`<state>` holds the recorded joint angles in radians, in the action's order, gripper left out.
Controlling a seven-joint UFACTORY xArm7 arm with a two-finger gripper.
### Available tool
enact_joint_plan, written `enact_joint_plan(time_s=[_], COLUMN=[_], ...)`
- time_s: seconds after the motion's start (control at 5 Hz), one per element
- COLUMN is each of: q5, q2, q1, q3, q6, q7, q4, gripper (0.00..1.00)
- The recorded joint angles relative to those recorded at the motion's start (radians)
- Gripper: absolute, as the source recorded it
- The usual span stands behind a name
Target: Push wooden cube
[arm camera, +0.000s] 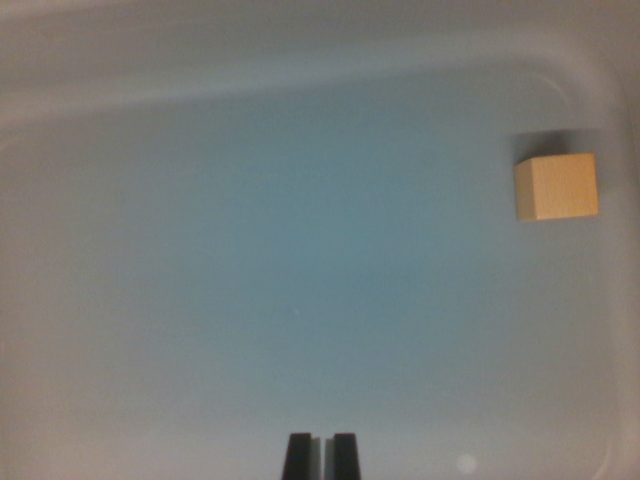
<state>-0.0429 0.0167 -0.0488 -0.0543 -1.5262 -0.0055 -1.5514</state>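
Note:
A small light wooden cube (557,187) rests on the pale blue-grey floor of a tray, near the wrist view's upper right corner. My gripper (321,455) shows only as two dark fingertips at the bottom middle, standing almost together with a thin sliver between them and nothing held. The cube lies far up and to the right of the fingertips, well apart from them.
The tray's raised rim (300,75) curves along the top and bends down the right side (615,300) just beyond the cube. Bare tray floor stretches between the fingertips and the cube.

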Motion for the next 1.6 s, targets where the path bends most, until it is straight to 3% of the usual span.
enact_joint_plan(time_s=[0.2, 0.4, 0.6, 0.8, 1.0, 1.2, 1.4, 1.6], q5=[-0.0027, -0.0027, -0.0058, -0.0058, -0.0092, -0.0092, -0.0127, -0.0127], q2=[0.018, 0.018, 0.039, 0.039, 0.062, 0.062, 0.085, 0.085], q1=[-0.0076, -0.0076, -0.0163, -0.0163, -0.026, -0.026, -0.0359, -0.0359], q3=[-0.005, -0.005, -0.012, -0.012, -0.018, -0.018, -0.025, -0.025], q6=[0.029, 0.029, 0.063, 0.063, 0.101, 0.101, 0.139, 0.139], q7=[-0.018, -0.018, -0.038, -0.038, -0.06, -0.06, -0.084, -0.084], q4=[0.014, 0.014, 0.031, 0.031, 0.049, 0.049, 0.068, 0.068], gripper=[0.0, 0.0, 0.0, 0.0, 0.0, 0.0, 0.0, 0.0])
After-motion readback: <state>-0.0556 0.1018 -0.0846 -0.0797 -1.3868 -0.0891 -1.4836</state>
